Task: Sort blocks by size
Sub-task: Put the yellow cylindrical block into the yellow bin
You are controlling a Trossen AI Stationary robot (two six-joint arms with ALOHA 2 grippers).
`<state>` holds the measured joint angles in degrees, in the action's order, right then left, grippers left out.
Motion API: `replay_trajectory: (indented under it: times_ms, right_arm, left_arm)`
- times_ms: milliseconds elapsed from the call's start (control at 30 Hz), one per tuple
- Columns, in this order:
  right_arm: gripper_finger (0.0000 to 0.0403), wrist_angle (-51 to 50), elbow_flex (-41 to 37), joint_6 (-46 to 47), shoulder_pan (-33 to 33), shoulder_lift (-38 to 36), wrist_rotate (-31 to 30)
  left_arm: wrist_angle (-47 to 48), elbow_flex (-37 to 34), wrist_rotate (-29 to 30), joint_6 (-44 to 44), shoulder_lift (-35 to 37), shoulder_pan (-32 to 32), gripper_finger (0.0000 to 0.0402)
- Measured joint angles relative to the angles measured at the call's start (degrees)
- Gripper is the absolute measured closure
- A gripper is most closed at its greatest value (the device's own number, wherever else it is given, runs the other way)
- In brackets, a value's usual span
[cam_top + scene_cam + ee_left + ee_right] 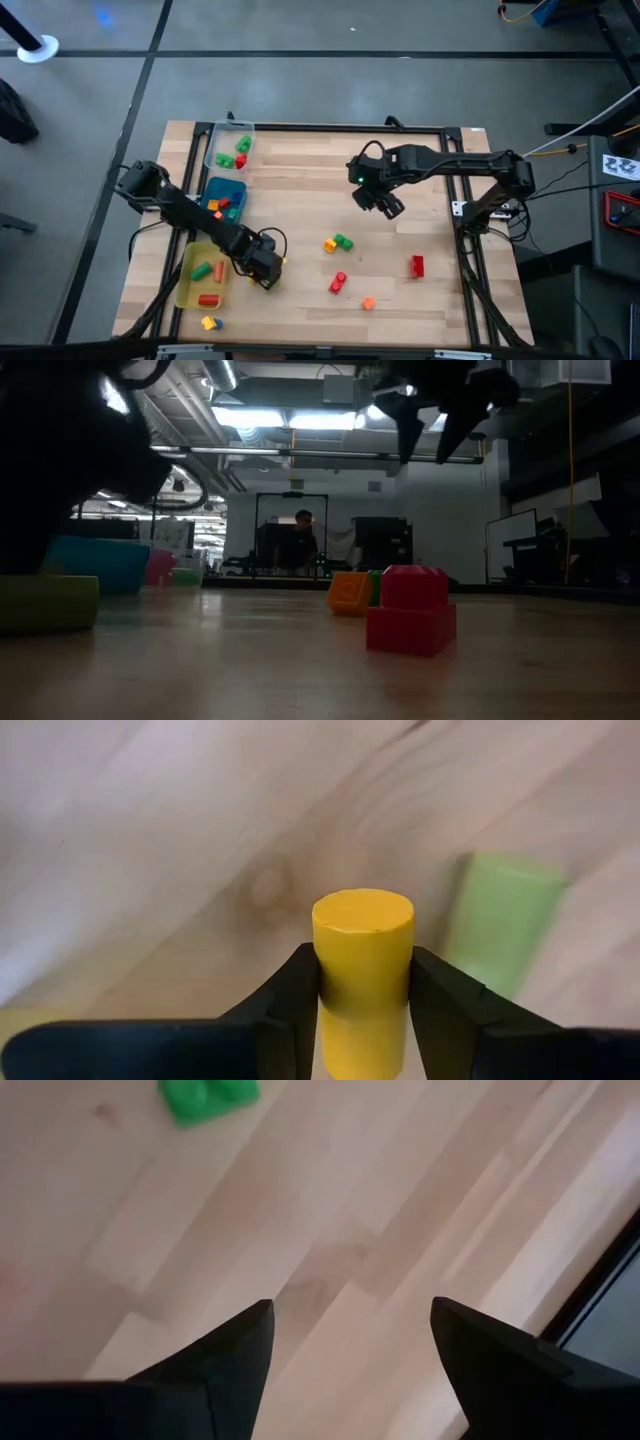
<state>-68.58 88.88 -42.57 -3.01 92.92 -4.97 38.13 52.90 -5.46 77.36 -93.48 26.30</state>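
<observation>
On the worktop (300,180), three trays at left centre half hide their blocks, the right gripper (388,203) hangs spread and empty mid-frame, and the left gripper (365,1010), lower left, pinches one yellow cylinder (363,955).

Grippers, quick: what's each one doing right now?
Left gripper: shut on a yellow cylinder, near the yellow tray.
Right gripper: open, empty, above the table's middle.
</observation>
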Motion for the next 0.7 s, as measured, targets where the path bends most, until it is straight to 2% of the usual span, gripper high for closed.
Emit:
replay_trajectory:
  times_ms: [267,400,567,700]
  right_arm:
    - [0.0134,-6.68,-0.02,0.46,0.0,-6.52,-0.02]
    - [0.0134,-4.99,-2.87,4.92,0.0,-11.0,0.0]
    - [0.0134,0.14,-10.39,13.38,0.11,-16.09,2.28]
    - [0.0134,8.46,-18.57,17.2,0.56,-18.19,7.01]
  left_arm:
    - [0.21,0.0,-0.52,-2.69,8.41,-4.32,0.0293]
    - [0.41,0.0,-1.82,-2.69,14.4,-6.03,0.0293]
    - [1.46,0.02,-12.35,-2.39,21.97,-6.17,0.029]
    - [7.76,0.02,-19.72,0.73,26.24,-3.97,0.0291]
